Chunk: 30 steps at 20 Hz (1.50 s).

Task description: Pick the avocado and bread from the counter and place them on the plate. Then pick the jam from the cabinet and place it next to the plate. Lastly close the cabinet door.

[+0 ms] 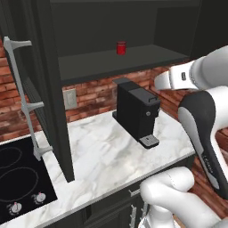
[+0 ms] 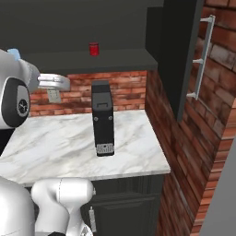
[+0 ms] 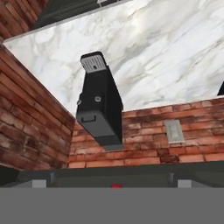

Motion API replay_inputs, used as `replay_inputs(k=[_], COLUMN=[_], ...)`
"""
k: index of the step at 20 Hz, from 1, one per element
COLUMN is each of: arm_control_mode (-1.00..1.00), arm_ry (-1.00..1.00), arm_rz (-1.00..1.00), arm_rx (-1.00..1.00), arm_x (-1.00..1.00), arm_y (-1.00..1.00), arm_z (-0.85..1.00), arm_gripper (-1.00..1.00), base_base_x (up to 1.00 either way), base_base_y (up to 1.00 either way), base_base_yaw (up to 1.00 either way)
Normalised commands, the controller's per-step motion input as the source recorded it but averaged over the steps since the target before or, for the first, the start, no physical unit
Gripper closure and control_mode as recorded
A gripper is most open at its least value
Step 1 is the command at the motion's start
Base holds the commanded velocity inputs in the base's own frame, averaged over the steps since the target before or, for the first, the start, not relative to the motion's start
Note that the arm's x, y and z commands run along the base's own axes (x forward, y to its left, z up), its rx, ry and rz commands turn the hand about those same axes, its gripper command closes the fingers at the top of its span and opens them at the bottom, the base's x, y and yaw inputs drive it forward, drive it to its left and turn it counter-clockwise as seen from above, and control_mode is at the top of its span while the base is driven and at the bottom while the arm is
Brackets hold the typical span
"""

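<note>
Left base view: open dark cabinet (image 1: pixel 111 67) above a white marbled counter (image 1: pixel 102 156). Alone on its flat shelf, a small red cylinder, the jam (image 1: pixel 121 47), upright near the middle. Left door (image 1: pixel 44 89) swung out over the counter, matte black, with a long pale bar handle (image 1: pixel 24 98). Below the shelf, a boxy black coffee machine (image 1: pixel 136 111) standing against the red brick wall (image 1: pixel 93 95), drip tray toward the counter's front edge. Grey outlet (image 1: pixel 70 99) set in the brick left of the machine. Glossy black cooktop (image 1: pixel 20 178) with ring marks and two knobs at lower left. White arm raised at right, wrist level with the shelf's edge; jaws hidden, so impossible to tell whether apart or together.

Right base view: same shelf with the jam (image 2: pixel 94 49) on it, above the coffee machine (image 2: pixel 103 117). Right door (image 2: pixel 177 55) open against the brick side wall, pale handle (image 2: pixel 203 57) on it. Marble counter (image 2: pixel 87 143) over dark lower cabinets.

Hand view: scene rolled upside down. Coffee machine (image 3: pixel 99 103) seen from above, rectangular, with a ribbed grey tray. Veined marble behind it, brick and outlet (image 3: pixel 173 131) below. Sliver of red, the jam (image 3: pixel 116 186), at the bottom edge.
</note>
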Motion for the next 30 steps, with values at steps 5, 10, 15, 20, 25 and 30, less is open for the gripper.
replay_inputs(k=[5,10,15,20,25,30], arm_control_mode=[-1.00,-1.00,-1.00,-1.00,-1.00,-1.00], arm_ry=[-0.03,-0.02,0.00,0.00,0.00,0.00], arm_rz=[0.02,0.01,0.02,0.04,0.04,0.06], arm_rx=[0.00,0.00,0.00,0.00,0.00,0.00], arm_x=[0.16,0.31,0.42,0.36,0.42,0.41], arm_y=[-0.03,-0.06,-0.09,-0.04,0.00,0.00], arm_z=[0.13,0.06,0.03,0.01,0.00,0.00], arm_gripper=[-1.00,-1.00,-1.00,-1.00,-1.00,-1.00], base_base_x=[0.00,0.00,0.00,0.00,0.00,0.00], base_base_y=[0.00,0.00,0.00,0.00,0.00,0.00], base_base_yaw=[0.00,0.00,0.00,0.00,0.00,0.00])
